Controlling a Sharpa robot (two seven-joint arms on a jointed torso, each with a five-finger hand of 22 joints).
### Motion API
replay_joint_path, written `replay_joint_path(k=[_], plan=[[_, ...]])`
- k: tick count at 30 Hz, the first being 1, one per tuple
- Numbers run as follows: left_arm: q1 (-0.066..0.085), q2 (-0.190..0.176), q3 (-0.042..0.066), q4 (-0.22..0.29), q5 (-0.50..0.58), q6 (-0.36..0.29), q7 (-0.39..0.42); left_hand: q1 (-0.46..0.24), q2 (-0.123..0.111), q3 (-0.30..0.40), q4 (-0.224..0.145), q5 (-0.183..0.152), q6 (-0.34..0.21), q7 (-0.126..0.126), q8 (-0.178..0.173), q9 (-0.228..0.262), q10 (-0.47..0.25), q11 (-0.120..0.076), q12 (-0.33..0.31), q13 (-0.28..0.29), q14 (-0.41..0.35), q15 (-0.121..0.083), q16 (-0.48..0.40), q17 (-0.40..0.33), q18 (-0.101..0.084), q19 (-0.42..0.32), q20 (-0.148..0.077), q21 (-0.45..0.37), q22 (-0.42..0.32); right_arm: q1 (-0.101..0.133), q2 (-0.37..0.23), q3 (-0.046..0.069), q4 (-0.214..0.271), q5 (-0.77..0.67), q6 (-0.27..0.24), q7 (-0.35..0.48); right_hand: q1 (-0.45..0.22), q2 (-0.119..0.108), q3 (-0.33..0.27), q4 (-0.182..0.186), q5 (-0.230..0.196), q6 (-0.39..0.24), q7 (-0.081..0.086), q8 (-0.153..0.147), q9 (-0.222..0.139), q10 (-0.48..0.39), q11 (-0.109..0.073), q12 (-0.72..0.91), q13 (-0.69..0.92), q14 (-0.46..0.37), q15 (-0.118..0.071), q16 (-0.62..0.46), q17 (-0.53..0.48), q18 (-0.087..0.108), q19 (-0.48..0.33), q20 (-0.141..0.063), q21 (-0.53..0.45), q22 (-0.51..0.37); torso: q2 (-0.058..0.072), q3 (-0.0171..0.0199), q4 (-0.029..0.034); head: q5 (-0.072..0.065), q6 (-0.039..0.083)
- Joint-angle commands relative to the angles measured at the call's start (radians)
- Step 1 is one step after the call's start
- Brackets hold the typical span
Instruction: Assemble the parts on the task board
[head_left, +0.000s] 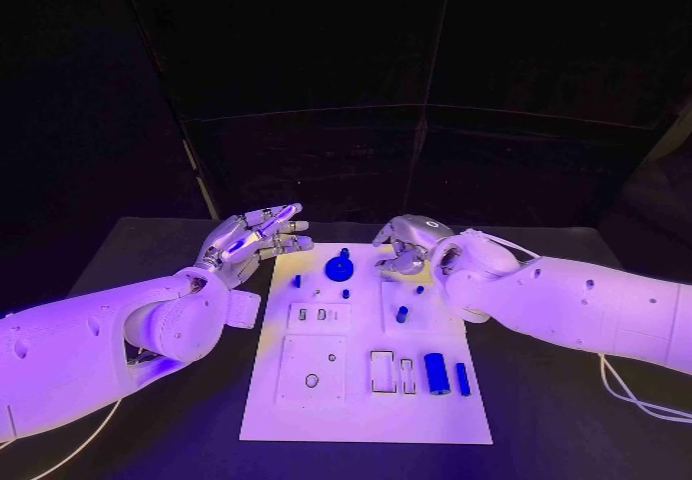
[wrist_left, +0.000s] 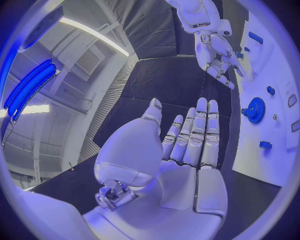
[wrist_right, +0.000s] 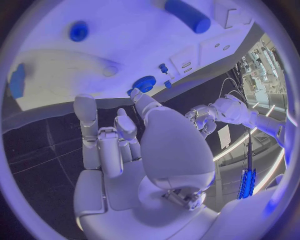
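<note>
The blue gear (head_left: 339, 267) sits near the far edge of the white board (head_left: 289, 410), standing on its spot between the two hands. It looks like a small, stiff plastic piece, probably light and a little slick, so I judge it best taken by its toothed rim from opposite sides rather than from the top knob. Nearer the robot lie a fat blue cylinder (head_left: 436, 373) and a slimmer blue bar (head_left: 463, 379), side by side on the board's right half; both would likely roll if nudged, and want a pinch across the middle. A few small blue pegs (head_left: 402, 313) stand or lie mid-board. The left hand (head_left: 254, 238) hovers just off the board's far left corner, fingers straight and spread, holding nothing. The right hand (head_left: 408, 245) hangs over the far right edge near the gear, fingers loosely curled and apart, nothing in them.
</note>
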Motion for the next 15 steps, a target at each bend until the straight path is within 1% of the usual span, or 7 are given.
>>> replay_joint_path(k=[1, 3, 6, 10, 13, 14, 15], plan=[[0.001, -0.002, 0.001, 0.000, -0.006, 0.013, 0.006, 0.002, 0.010, -0.005, -0.002, 0.002, 0.004, 0.088, -0.006, 0.001, 0.000, 0.003, -0.005, 0.000, -0.001, 0.005, -0.007, -0.001, 0.003, -0.002, 0.002, -0.006, -0.001, 0.003, -0.048, 0.000, 0.033, 0.189, -0.020, 0.149, 0.017, 0.009, 0.014, -0.011, 0.017, 0.008, 0.001, 0.003, 0.000, 0.000, -0.005, 0.002, -0.001, 0.081, 0.002, 0.000, 0.158, -0.011, -0.006, 0.002, 0.002, -0.003, -0.003, 0.0001, -0.0070, -0.002, 0.005], [0.001, -0.004, 0.001, -0.001, -0.006, 0.014, 0.006, 0.002, 0.010, -0.005, -0.002, 0.002, 0.004, 0.088, -0.006, 0.001, 0.000, 0.003, -0.005, 0.000, -0.001, 0.005, -0.007, -0.001, 0.003, -0.002, 0.002, -0.006, -0.001, 0.004, -0.090, 0.000, 0.050, 0.230, 0.006, 0.208, 0.025, 0.009, 0.020, -0.018, 0.024, 0.009, 0.001, 0.002, -0.001, -0.003, -0.005, 0.000, -0.003, 0.080, 0.002, -0.002, 0.155, -0.011, -0.008, 0.001, 0.001, -0.005, -0.005, 0.0011, -0.0106, -0.003, 0.007], [0.001, -0.004, 0.000, -0.003, -0.006, 0.014, 0.006, 0.001, 0.011, -0.006, -0.003, 0.001, 0.006, 0.088, -0.007, 0.001, 0.000, 0.003, -0.006, 0.000, 0.000, 0.005, -0.009, 0.000, 0.003, -0.002, 0.003, -0.008, -0.003, 0.005, -0.140, 0.000, 0.063, 0.271, 0.039, 0.262, 0.027, 0.003, 0.020, -0.024, 0.032, 0.011, 0.001, 0.003, -0.001, -0.007, -0.004, -0.003, -0.007, 0.078, 0.002, -0.006, 0.145, -0.011, -0.012, 0.001, -0.002, -0.010, -0.008, 0.0023, -0.0140, -0.009, 0.010], [0.001, 0.000, 0.000, -0.010, -0.006, 0.014, 0.005, 0.001, 0.011, -0.006, -0.003, 0.001, 0.006, 0.088, -0.007, 0.001, 0.000, 0.003, -0.006, 0.000, 0.000, 0.005, -0.009, 0.000, 0.003, -0.002, 0.003, -0.008, -0.003, 0.005, -0.185, 0.000, 0.062, 0.289, 0.054, 0.297, 0.023, -0.004, 0.016, -0.026, 0.047, 0.013, 0.001, 0.003, -0.002, -0.008, -0.004, -0.003, -0.007, 0.076, 0.002, -0.009, 0.139, -0.010, -0.015, 0.001, -0.003, -0.013, -0.010, 0.0049, -0.0186, -0.010, 0.010], [0.001, 0.001, -0.009, -0.011, -0.006, 0.014, 0.005, 0.001, 0.011, -0.006, -0.003, 0.001, 0.006, 0.088, -0.007, 0.001, 0.000, 0.003, -0.006, 0.000, 0.000, 0.005, -0.009, 0.000, 0.003, -0.002, 0.003, -0.008, -0.003, 0.006, -0.209, 0.000, 0.042, 0.278, 0.055, 0.320, 0.024, -0.006, 0.016, -0.027, 0.050, 0.012, 0.001, 0.002, -0.002, -0.012, -0.004, -0.007, -0.013, 0.075, 0.002, -0.012, 0.131, -0.010, -0.018, 0.001, -0.006, -0.018, -0.012, 0.0078, -0.0211, -0.009, 0.012], [0.001, 0.002, -0.010, -0.011, -0.006, 0.015, 0.005, 0.001, 0.011, -0.006, -0.003, 0.001, 0.006, 0.088, -0.007, 0.001, 0.000, 0.003, -0.006, 0.000, 0.000, 0.005, -0.009, 0.000, 0.003, -0.002, 0.003, -0.008, -0.003, 0.006, -0.211, 0.000, 0.038, 0.275, 0.056, 0.323, 0.024, -0.006, 0.016, -0.028, 0.051, 0.012, 0.001, 0.002, -0.002, -0.012, -0.004, -0.008, -0.013, 0.074, 0.002, -0.013, 0.131, -0.010, -0.018, 0.001, -0.006, -0.018, -0.011, 0.0070, -0.0204, -0.010, 0.012], [0.001, 0.002, -0.012, -0.011, -0.005, 0.015, 0.005, 0.001, 0.011, -0.006, -0.003, 0.001, 0.006, 0.088, -0.007, 0.001, 0.000, 0.003, -0.006, 0.000, 0.000, 0.005, -0.009, 0.000, 0.003, -0.002, 0.003, -0.008, -0.003, 0.006, -0.216, 0.000, 0.030, 0.270, 0.056, 0.325, 0.024, -0.007, 0.015, -0.028, 0.052, 0.012, 0.001, 0.002, -0.002, -0.015, -0.004, -0.010, -0.017, 0.074, 0.002, -0.014, 0.128, -0.009, -0.020, 0.001, -0.008, -0.021, -0.011, 0.0073, -0.0206, -0.010, 0.012]])
